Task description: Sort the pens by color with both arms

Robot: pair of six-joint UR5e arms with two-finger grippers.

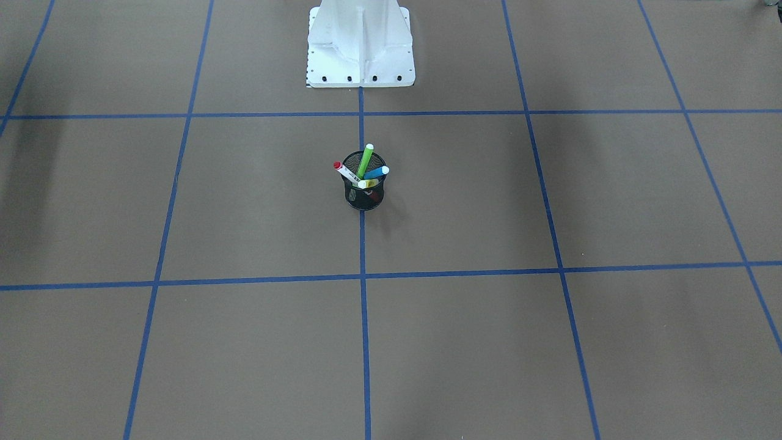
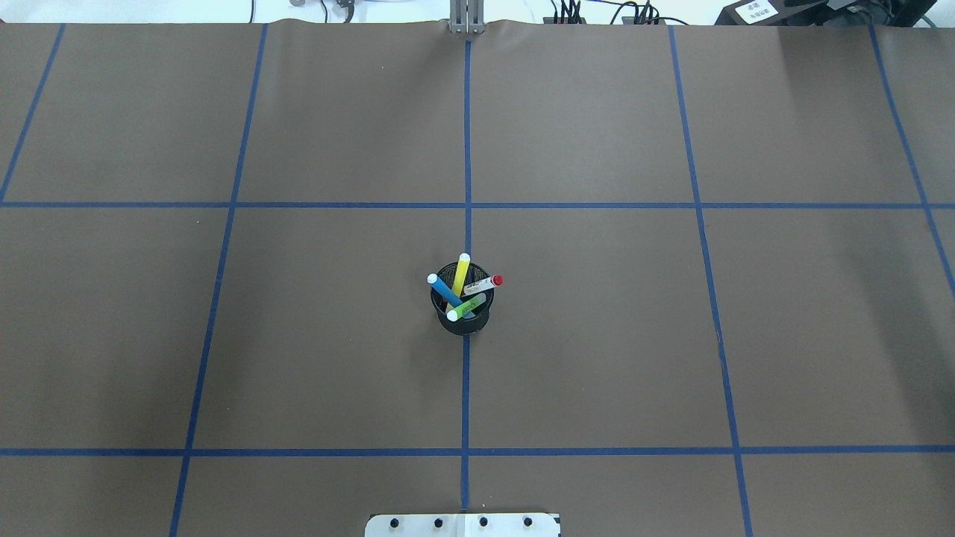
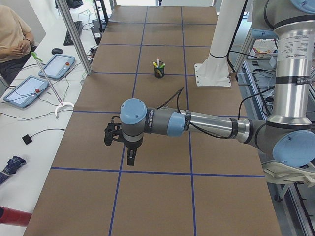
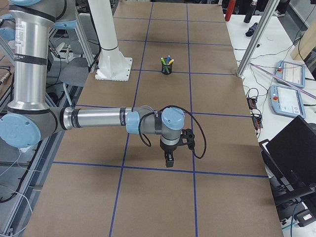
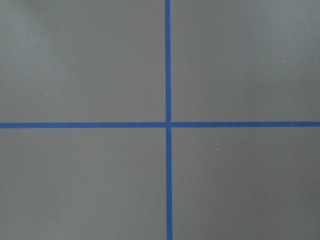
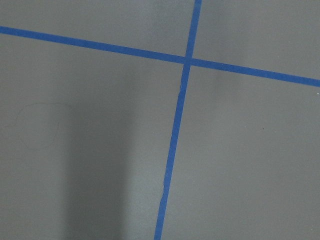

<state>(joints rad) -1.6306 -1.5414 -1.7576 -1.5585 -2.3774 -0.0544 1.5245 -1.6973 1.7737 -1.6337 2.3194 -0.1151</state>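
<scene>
The left arm (image 3: 211, 126) reaches out level over the brown paper-covered table (image 2: 597, 335), its forearm horizontal and its wrist bent so the left gripper (image 3: 130, 160) hangs straight down, clear of the surface. The right arm (image 4: 98, 118) mirrors it at the other end of the table, forearm level, with the right gripper (image 4: 169, 160) pointing down just above a blue tape line (image 4: 158, 169).

Each gripper appears only in a side view, small and dark, so I cannot tell whether either one's fingers are parted or together. Neither seems to carry anything. Both wrist cameras look down on bare brown paper where tape lines cross.

All four pens stand together in a black mesh cup (image 2: 464, 324), well apart from both grippers, roughly between them at the table's middle. A yellow pen (image 2: 461, 273), a blue pen (image 2: 443, 289), a green pen (image 2: 468, 306) and a white pen with a red cap (image 2: 483, 283) lean outward in different directions, their lower halves hidden inside the cup. Small print on the white pen is too fine to read.

Beyond the cup, on the robot's side, is the white pedestal base (image 1: 360, 49), cut off by the picture's edge. A seated person (image 3: 12, 34) is partly cropped at the far side of the left gripper.
</scene>
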